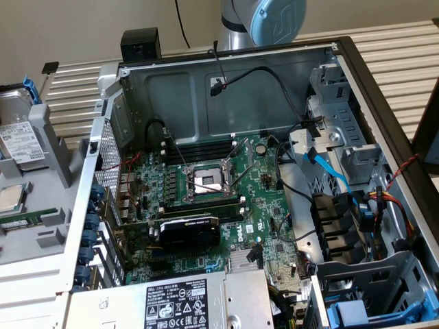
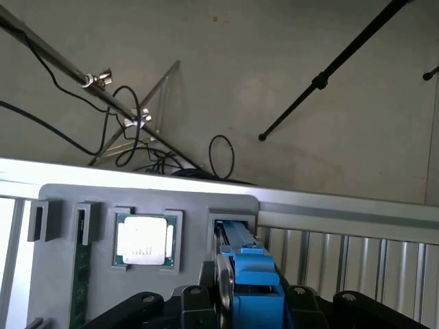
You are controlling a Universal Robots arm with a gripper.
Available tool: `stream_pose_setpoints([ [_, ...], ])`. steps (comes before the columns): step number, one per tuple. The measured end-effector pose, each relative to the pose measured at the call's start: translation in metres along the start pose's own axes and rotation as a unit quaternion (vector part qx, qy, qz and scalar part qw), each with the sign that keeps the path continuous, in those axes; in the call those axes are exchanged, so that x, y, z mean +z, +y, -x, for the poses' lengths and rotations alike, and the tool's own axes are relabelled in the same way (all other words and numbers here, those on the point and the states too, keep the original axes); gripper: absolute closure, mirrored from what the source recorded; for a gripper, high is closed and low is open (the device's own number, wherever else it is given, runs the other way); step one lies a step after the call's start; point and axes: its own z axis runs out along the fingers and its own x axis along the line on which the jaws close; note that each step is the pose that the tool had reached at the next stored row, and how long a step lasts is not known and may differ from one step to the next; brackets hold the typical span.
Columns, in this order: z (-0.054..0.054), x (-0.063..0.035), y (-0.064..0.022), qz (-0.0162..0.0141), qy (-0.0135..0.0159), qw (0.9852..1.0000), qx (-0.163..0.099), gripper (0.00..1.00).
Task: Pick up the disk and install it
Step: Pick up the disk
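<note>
Blue plastic frames the rectangular silver-grey metal disk (image 2: 250, 271), which stands on its thin edge in the slot at one corner of the grey plastic holder (image 2: 192, 226). The black gripper (image 2: 250, 305) sits directly over it. Its black links lie against the two broad faces of the disk, one on each side, so I judge that the jaws are closed on the disk. The disk seems to be seated in its slot and not yet lifted out.

The relation that matters here is the axis. The long side of the disk runs out of the slot straight toward the wrist, and the grip goes across its thickness. The free way out is therefore along this long axis, away from the holder.

In the next pocket along the same edge lies the small square silver processor chip (image 2: 144, 240), just beside the disk but apart from the gripper. A green memory stick (image 2: 81, 281) stands in a narrow slot further along.

In the exterior view the disk (image 1: 19, 140) shows its white label at the far corner of the holder (image 1: 41, 274). The open grey metal computer case (image 1: 206, 96) stands just beside the holder, toward the exterior view's right. A second blue drive carrier (image 1: 363, 312) sits in the near corner of the case, well apart from the disk.
</note>
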Motion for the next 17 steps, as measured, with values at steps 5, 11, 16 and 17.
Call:
stream_pose_setpoints([
  [5,-0.0035,-0.0002,0.0004,0.0001,0.0,1.0,0.0,0.61],
  [11,-0.0036,-0.0002,0.0004,0.0,0.0,1.0,0.0,0.61],
  [16,-0.0036,-0.0002,0.0004,-0.0001,0.0,1.0,0.0,0.61],
  [17,-0.0036,-0.0003,0.0005,-0.0001,0.0,1.0,0.0,0.61],
])
